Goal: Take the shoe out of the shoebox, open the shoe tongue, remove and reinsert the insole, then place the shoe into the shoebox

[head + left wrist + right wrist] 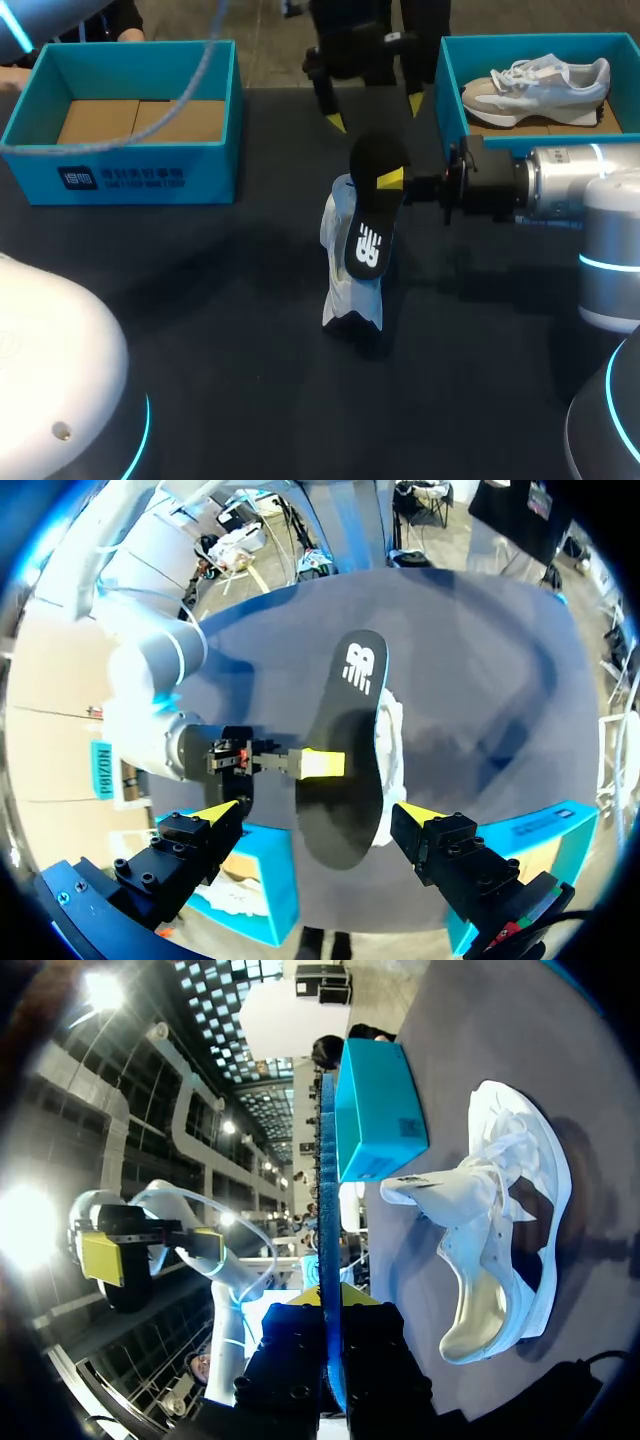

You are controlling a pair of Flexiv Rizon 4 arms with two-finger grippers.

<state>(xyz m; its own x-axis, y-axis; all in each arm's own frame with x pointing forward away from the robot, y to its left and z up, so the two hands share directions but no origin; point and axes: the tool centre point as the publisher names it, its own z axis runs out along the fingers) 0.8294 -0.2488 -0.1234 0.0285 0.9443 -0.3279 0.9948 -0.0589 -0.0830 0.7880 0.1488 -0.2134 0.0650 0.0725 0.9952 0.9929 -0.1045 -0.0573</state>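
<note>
Clamped between the fingers of my right end effector (390,180), the black insole (366,245) hangs just above the white shoe (352,295) in the middle of the surface (200,300); my left end effector (374,112) hangs spread near the far edge.

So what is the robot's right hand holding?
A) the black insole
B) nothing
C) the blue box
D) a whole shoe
A: the right gripper is shut on the black insole, holding it over the white shoe.
</note>
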